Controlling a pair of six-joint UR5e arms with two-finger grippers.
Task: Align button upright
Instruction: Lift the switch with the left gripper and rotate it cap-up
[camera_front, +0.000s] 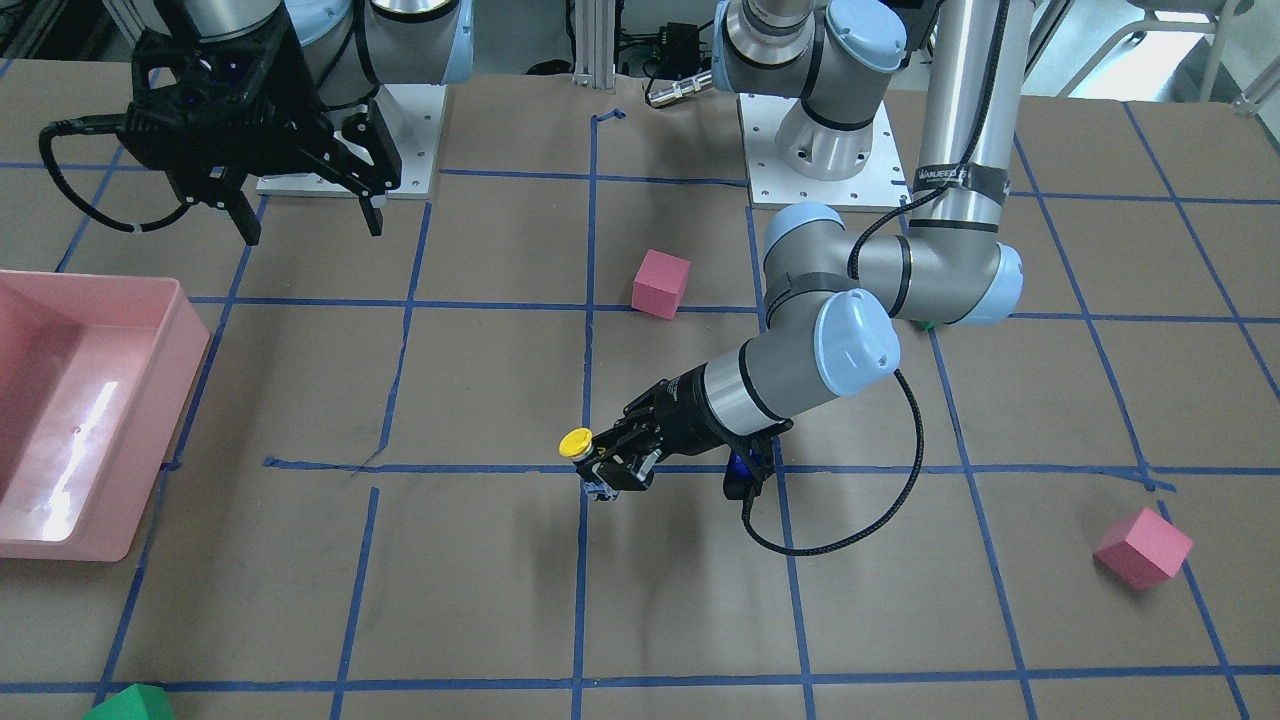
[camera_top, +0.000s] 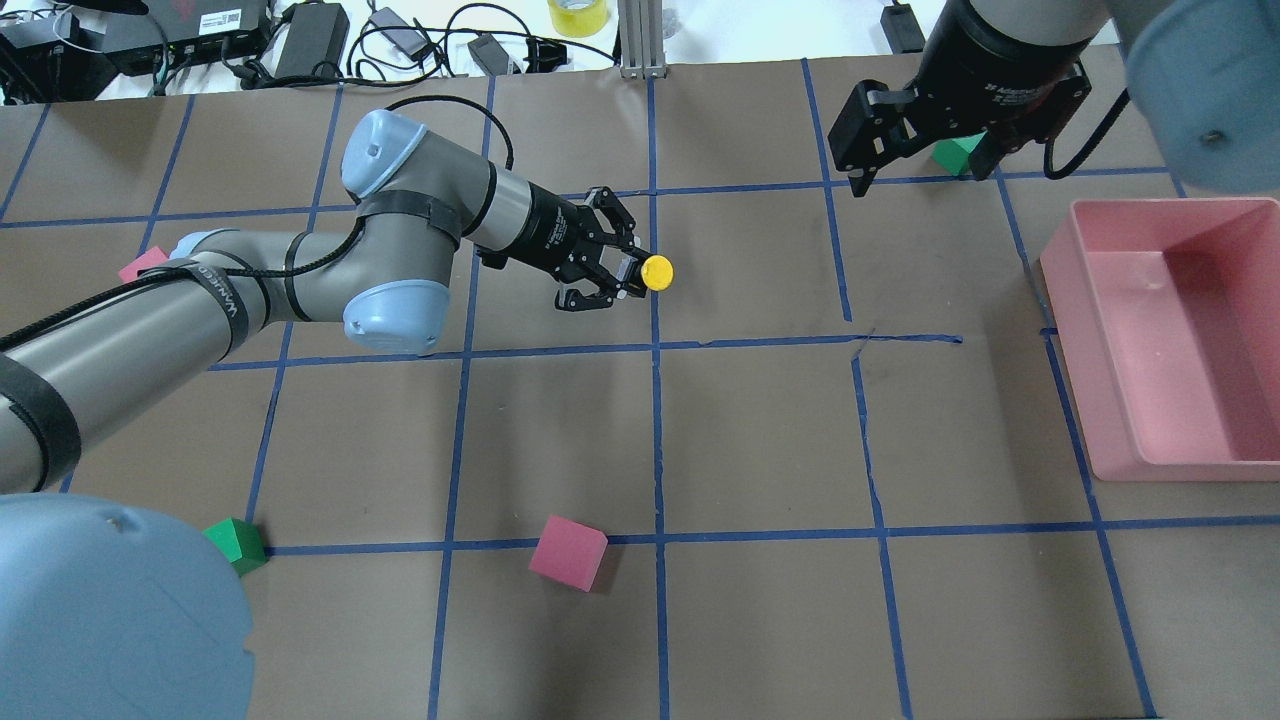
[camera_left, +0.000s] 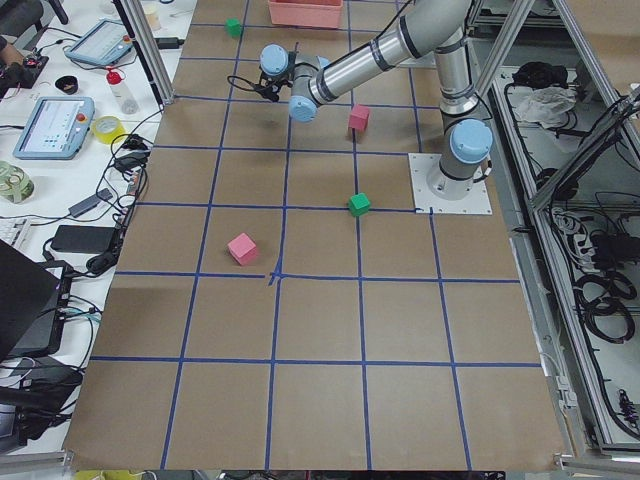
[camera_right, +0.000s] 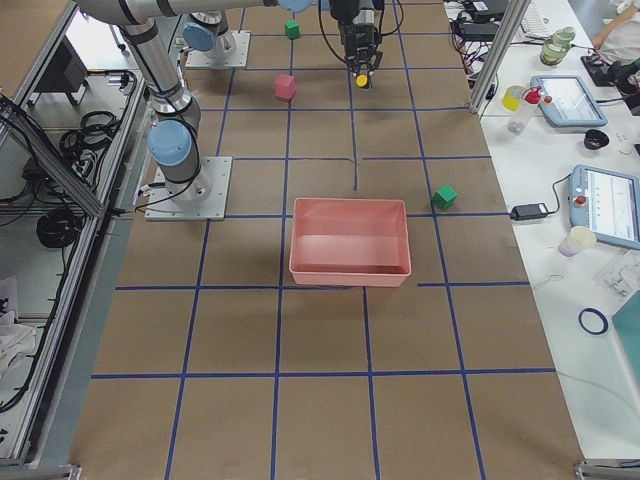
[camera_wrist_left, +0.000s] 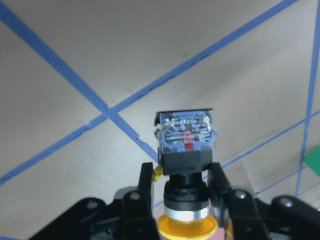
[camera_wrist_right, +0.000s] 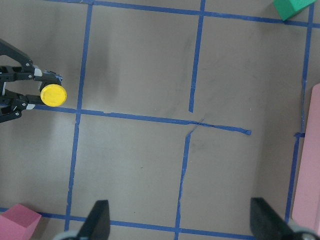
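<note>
The button (camera_front: 576, 442) has a round yellow cap on a black-and-grey body. It sits between the fingers of my left gripper (camera_front: 600, 465), cap up, near the table's middle by a blue tape crossing. Its body does not touch the table. The overhead view shows the cap (camera_top: 657, 272) just past the left gripper (camera_top: 628, 272). In the left wrist view both fingers (camera_wrist_left: 146, 184) clamp the button's neck, and its body (camera_wrist_left: 186, 137) sticks out beyond them. My right gripper (camera_front: 312, 230) is open and empty, raised above the table near its base; its fingertips (camera_wrist_right: 97, 222) frame the right wrist view.
A pink bin (camera_top: 1100, 300) stands on the robot's right side. A pink cube (camera_front: 661, 283) lies beyond the button and another (camera_front: 1143, 547) lies on the left side. Green cubes (camera_top: 236, 543) (camera_top: 955, 153) lie near the left arm and near the pink bin.
</note>
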